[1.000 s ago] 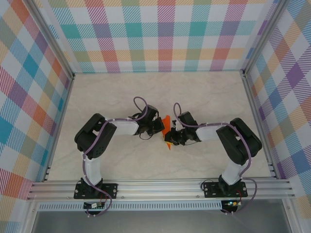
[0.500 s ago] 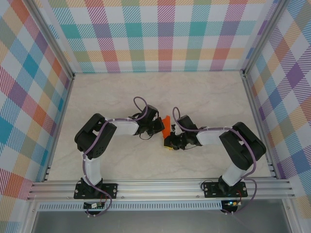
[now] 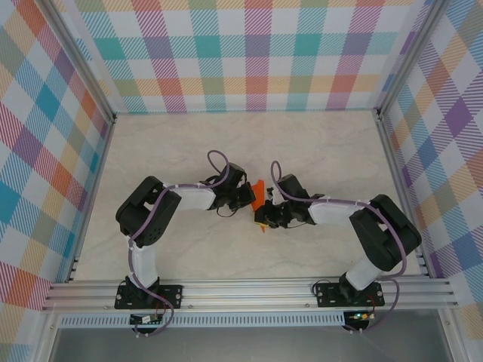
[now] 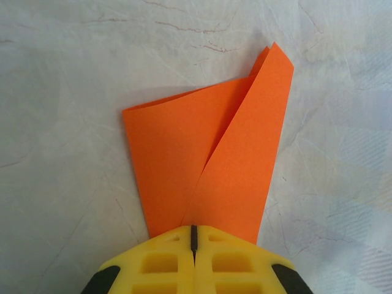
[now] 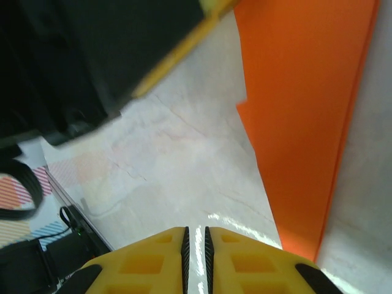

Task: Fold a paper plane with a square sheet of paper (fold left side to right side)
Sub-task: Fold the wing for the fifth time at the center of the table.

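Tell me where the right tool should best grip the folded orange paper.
Probably the far pointed corner, opposite the end the left tool clamps. There the layers of the folded orange paper seem to curl off the table, so the jaws could close edge-on from the far side.

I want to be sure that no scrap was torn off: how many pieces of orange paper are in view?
1. The folded orange paper lies between the two arms, one end clamped in the left gripper. A scrap could be hidden under the arms.
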Robot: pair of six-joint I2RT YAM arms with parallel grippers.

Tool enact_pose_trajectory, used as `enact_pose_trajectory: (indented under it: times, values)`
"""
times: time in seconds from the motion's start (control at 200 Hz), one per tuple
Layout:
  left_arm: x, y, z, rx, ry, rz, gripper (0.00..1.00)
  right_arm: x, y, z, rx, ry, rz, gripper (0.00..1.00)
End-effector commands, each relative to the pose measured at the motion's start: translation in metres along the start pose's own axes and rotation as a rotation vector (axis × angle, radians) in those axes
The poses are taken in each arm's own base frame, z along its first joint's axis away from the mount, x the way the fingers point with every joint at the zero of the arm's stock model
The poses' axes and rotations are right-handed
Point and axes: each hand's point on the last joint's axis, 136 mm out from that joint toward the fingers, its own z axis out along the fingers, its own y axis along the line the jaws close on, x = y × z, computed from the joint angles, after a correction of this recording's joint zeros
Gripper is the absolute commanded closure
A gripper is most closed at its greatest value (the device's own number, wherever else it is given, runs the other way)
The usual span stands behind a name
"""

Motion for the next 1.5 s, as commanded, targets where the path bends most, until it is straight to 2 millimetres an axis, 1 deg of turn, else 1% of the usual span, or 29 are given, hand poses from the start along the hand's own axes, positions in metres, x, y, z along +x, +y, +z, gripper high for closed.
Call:
enact_pose_trajectory:
  times: [0.0,0.105,0.19,0.295,0.41,0.53,0.61,0.725,0.845,0.895,1.035,1.19,1.495]
  values:
    - [0.021,0.080,0.010,-0.276,0.044,-0.024,1.00,-0.016,0.002,0.003,-0.008,-0.011,0.001,0.83]
    - [0.021,0.079,0.011,-0.273,0.043,-0.026,1.00,-0.022,0.000,0.013,-0.017,-0.001,0.031,0.83]
    - [0.021,0.079,0.011,-0.274,0.043,-0.025,1.00,-0.020,-0.008,0.020,-0.012,0.012,0.060,0.83]
    - [0.020,0.079,0.011,-0.276,0.041,-0.026,1.00,-0.008,-0.017,0.028,-0.002,0.059,0.090,0.83]
    - [0.021,0.080,0.011,-0.278,0.042,-0.027,1.00,0.012,-0.032,0.032,0.044,0.100,0.125,0.84]
    - [0.021,0.082,0.011,-0.286,0.041,-0.028,1.00,0.030,-0.045,0.032,0.070,0.125,0.155,0.84]
    - [0.021,0.083,0.011,-0.288,0.042,-0.029,1.00,0.040,-0.048,0.032,0.083,0.139,0.156,0.84]
    - [0.022,0.085,0.011,-0.293,0.043,-0.030,1.00,0.049,-0.046,0.029,0.083,0.148,0.138,0.83]
    - [0.021,0.085,0.011,-0.293,0.041,-0.030,1.00,0.051,-0.038,0.025,0.069,0.137,0.112,0.83]
    - [0.021,0.085,0.011,-0.294,0.040,-0.030,1.00,0.053,-0.037,0.025,0.073,0.140,0.111,0.83]
    - [0.021,0.085,0.010,-0.293,0.041,-0.027,1.00,0.061,-0.048,0.029,0.102,0.159,0.132,0.83]
    - [0.021,0.085,0.010,-0.292,0.040,-0.030,1.00,0.076,-0.062,0.034,0.126,0.189,0.163,0.83]
    - [0.019,0.079,0.011,-0.272,0.043,-0.025,1.00,0.109,-0.082,0.021,0.141,0.232,0.214,0.83]
